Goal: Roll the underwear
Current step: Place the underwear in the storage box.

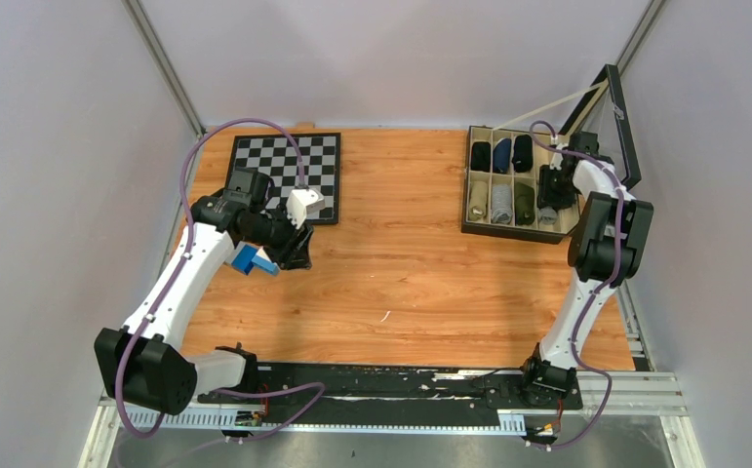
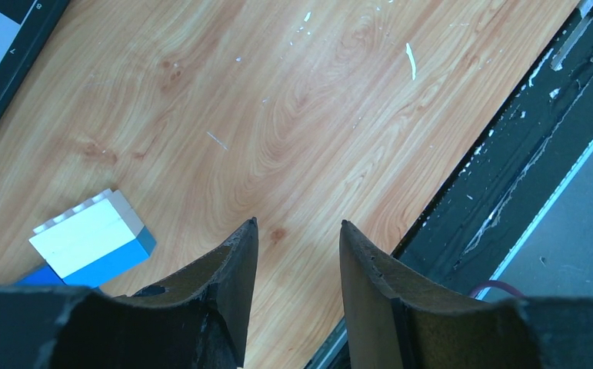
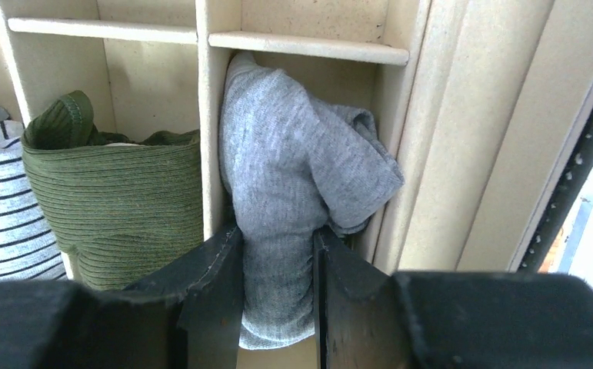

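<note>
The right gripper [image 3: 278, 254] reaches into the organiser box [image 1: 469, 180], which stands at about 2 o'clock on the table [image 1: 401, 263], and its jaws pinch the lower part of the grey underwear [image 3: 293, 169]. This piece sits in the last compartment on the right of the near row. It looks loose and crumpled, not tightly rolled, with one fold hanging out toward 3 o'clock. I cannot tell if it is going in or coming out. In both cases I think the hand should move straight along the compartment, keeping off the wooden divider at 9 o'clock, so that the cloth does not catch and the neighbour is not dragged. In the next compartment at 9 o'clock stands a green roll [image 3: 116, 192], and after it a striped roll [image 3: 1, 215]. The top view shows more dark rolls in the far row. The left gripper [image 2: 297, 238] hangs above bare wood at about 9 o'clock of the table with jaws spread and nothing between them, near a blue and white block [image 2: 93, 238] and the chessboard [image 1: 284, 166].
</note>
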`<state>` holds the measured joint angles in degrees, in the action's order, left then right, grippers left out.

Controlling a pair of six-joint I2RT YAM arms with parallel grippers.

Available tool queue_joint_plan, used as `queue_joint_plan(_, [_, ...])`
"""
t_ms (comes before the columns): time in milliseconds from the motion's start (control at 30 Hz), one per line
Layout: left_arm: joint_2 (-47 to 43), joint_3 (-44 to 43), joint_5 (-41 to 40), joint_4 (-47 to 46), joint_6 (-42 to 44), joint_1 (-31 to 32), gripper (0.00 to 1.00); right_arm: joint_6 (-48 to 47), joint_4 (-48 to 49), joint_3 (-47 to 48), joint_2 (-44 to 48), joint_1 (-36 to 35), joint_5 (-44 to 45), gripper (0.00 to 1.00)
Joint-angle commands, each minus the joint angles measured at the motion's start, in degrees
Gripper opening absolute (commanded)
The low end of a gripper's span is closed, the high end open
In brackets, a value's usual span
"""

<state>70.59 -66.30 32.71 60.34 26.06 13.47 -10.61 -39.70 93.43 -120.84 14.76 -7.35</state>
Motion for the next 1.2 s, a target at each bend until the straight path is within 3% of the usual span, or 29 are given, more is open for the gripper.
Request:
queue_joint_plan(0, [-0.3,-0.6,1.2,-0.7,-0.8,0.0,0.51,0.7,-6.4,-3.0,1.3,-0.3,4.8,0.35])
queue_joint_plan(100, [-0.7,-0.9,1.0,-0.4,-0.6,0.0,0.51,1.0,-6.4,-3.9,4.7,-0.3,5.4,0.42])
queue_joint_plan(433, [-4.3,0.9,-1.2,-0.2,0.5,0.0,0.51,-0.9,-10.6,-3.0,10.9,-0.4,7.0,0.54])
queue_joint_plan(633, [-7.3,3.8,-2.6,-2.7,0.4,0.0,0.55,-1.4,-13.0,-1.6,14.7,-0.4,6.2,0.64])
queue_joint_plan(667, [-7.7,4.2,-3.9,-3.1,0.1,0.0,0.61,-1.4,-13.3,-1.6,15.8,-0.5,5.7,0.67])
queue_joint_plan(700, [-8.0,4.5,-5.4,-3.8,-0.3,0.0,0.72,-1.8,-13.4,-1.8,17.3,-0.6,4.0,0.78])
queue_joint_plan(733, [-8.3,5.3,-6.6,-4.5,-0.7,0.0,0.95,-2.8,-13.2,-2.5,19.8,-0.7,0.3,0.97])
queue_joint_plan(767, [-8.5,6.0,-7.3,-4.9,-1.2,0.0,0.99,-4.4,-12.9,-3.5,21.9,-1.0,-3.2,1.0])
queue_joint_plan(933, [-9.8,11.3,-10.8,-11.3,-5.8,0.0,1.0,-13.1,-6.6,-19.3,39.5,-3.0,-15.4,1.0])
queue_joint_plan(1067, [-11.8,12.4,-11.7,-13.8,-4.6,0.0,1.0,-15.0,2.2,-31.7,56.5,-4.2,-19.4,1.0])
queue_joint_plan(1167, [-12.8,14.4,-11.8,-16.0,-5.1,0.0,1.0,-16.8,-1.9,-33.4,57.9,-4.3,-18.3,1.0])
